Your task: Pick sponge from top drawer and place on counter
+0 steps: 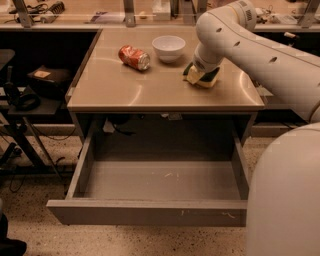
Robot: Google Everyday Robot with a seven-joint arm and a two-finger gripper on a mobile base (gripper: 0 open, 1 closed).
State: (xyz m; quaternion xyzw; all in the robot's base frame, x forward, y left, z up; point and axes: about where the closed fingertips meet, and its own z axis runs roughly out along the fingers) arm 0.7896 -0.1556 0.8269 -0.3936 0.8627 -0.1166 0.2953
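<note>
The sponge, dark green over yellow, lies on the beige counter at its right side. My gripper is directly over it, at the end of the white arm that reaches in from the right, and it hides most of the sponge's top. The top drawer is pulled fully open below the counter, and its grey inside shows nothing in it.
A red soda can lies on its side at the counter's back left. A white bowl stands beside it, just left of the arm. A cluttered shelf runs behind. A dark stand with headphones is at the left. My white base fills the lower right.
</note>
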